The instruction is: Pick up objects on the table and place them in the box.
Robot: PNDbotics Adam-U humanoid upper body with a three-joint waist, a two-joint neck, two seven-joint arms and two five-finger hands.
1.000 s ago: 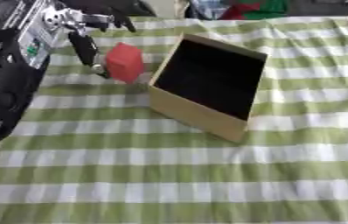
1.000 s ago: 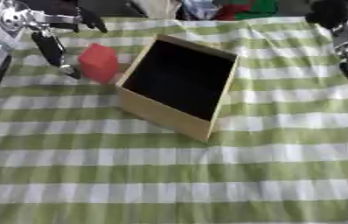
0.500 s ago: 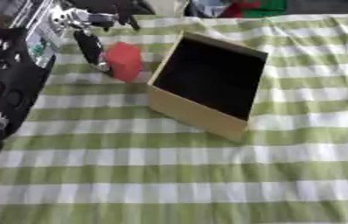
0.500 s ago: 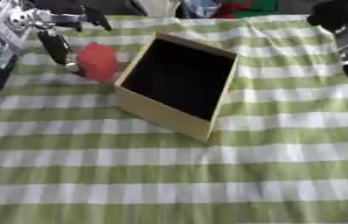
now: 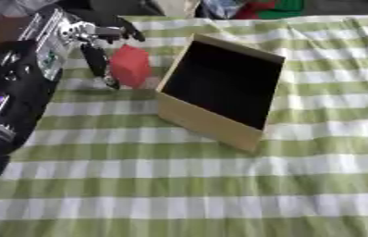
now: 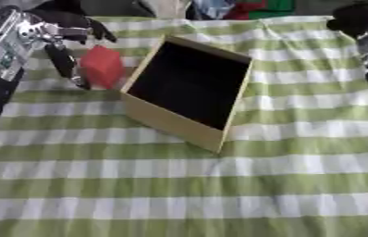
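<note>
A red block (image 5: 131,66) rests on the green checked cloth, just left of an open tan box (image 5: 207,122) with a dark inside that lies askew at mid-table. My left hand (image 5: 98,55) reaches in from the upper left and straddles the block. One straight digit points down along the block's left side to the cloth, and the other fingers (image 5: 121,31) spread above its far edge, clear of it. My right hand (image 6: 355,18) shows as a dark mass at the upper right corner, far from the box.
My left arm's black and silver body (image 5: 13,97) fills the left edge. Red and green things (image 5: 260,8) lie beyond the table's far edge. Green checked cloth (image 5: 187,194) covers the near half of the table.
</note>
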